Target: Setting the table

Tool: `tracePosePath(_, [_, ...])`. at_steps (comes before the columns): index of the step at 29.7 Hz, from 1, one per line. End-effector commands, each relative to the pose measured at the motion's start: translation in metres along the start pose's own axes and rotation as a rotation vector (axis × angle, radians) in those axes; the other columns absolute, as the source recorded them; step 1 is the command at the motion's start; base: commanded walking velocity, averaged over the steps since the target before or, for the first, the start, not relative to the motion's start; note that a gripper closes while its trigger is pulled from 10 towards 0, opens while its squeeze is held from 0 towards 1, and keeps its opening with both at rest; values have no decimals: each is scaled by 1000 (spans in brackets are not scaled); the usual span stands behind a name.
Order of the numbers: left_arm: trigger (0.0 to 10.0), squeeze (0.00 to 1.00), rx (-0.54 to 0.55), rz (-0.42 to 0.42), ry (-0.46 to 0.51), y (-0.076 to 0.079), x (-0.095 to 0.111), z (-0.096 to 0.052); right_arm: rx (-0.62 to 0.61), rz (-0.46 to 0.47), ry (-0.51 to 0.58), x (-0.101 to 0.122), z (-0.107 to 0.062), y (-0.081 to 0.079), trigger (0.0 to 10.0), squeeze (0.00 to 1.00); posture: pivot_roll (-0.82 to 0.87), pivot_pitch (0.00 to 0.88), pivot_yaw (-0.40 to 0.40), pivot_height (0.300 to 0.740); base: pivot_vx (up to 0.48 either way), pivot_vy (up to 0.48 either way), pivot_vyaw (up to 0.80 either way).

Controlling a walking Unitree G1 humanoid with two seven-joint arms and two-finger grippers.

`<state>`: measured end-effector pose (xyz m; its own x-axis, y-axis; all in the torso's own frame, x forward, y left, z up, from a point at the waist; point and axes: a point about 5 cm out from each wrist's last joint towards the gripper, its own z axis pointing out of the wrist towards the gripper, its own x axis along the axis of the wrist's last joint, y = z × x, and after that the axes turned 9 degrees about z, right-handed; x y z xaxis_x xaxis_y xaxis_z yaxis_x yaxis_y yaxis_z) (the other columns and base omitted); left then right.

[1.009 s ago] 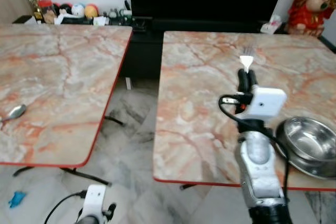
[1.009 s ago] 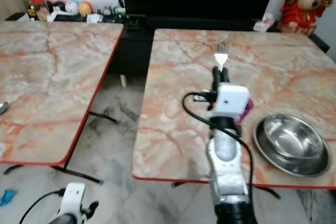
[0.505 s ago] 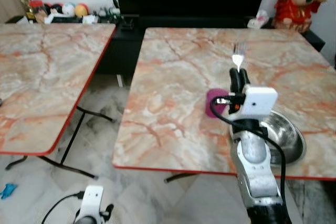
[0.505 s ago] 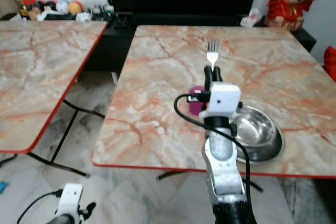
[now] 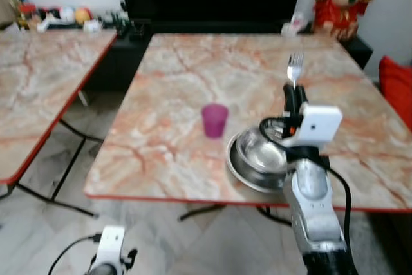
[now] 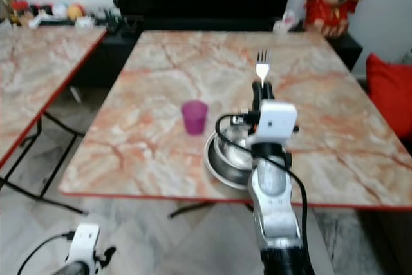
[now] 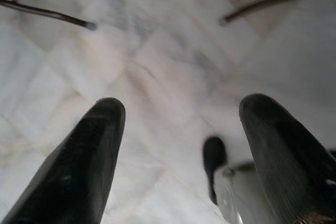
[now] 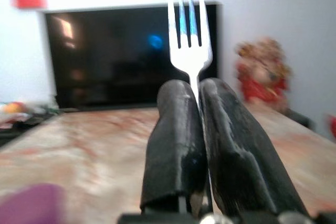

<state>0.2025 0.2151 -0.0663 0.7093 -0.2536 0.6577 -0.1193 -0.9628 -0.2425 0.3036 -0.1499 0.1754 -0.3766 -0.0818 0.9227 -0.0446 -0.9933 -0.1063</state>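
Shifted since the earlier frame: whole scene slides leftward, so the camera has turned; purple cup (image 5: 214, 120) and steel bowl (image 5: 257, 157) now sit mid-picture on the marble table (image 5: 174, 75), the second table (image 5: 38, 75) pushed to the left margin.

Item, right gripper (image 5: 295, 91): raised over the table near its front edge, above the bowl's right rim; fingers (image 8: 178, 145) pressed together on the fork (image 5: 295, 67), tines upward.

Item, left gripper (image 7: 178, 150): hangs idle low over the marble floor (image 7: 157, 61), fingers spread, nothing between them.

Item, bowl: close to the table's front edge, cup just beside it toward the left.

Risks, judged: the fork is pinched only by its narrow handle, so a jolt while walking may let it twist or slip out. Lowering it without clearing the bowl may strike the rim and nudge the bowl toward the red-trimmed edge.

Hidden or unclear: fork handle buried between the fingers; bowl's right rim covered by the arm; both eye views softly blurred; items on the far shelf too small to identify.
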Motion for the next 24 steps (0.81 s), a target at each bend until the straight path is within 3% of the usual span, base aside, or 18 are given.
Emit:
tracePosePath(1, [10000,0,-1,4,-7,-1,-2,-1,-10,11,17,4,3,0,10000,0,44,3,31,740,0,0,0])
tracePosePath(15, [10000,0,10,-22,-37,-5,-11,-3,-37,-2,18,5,6,6,10000,0,46,2,32,740,0,0,0])
tracePosePath(19, [10000,0,8,-20,-37,-5,-11,-3,-36,-5,17,5,6,6,10000,0,46,2,33,740,0,480,0])
tracePosePath(24, [10000,0,3,-6,-36,-5,-10,-3,-40,-9,14,5,6,7,10000,0,46,2,34,740,0,0,0])
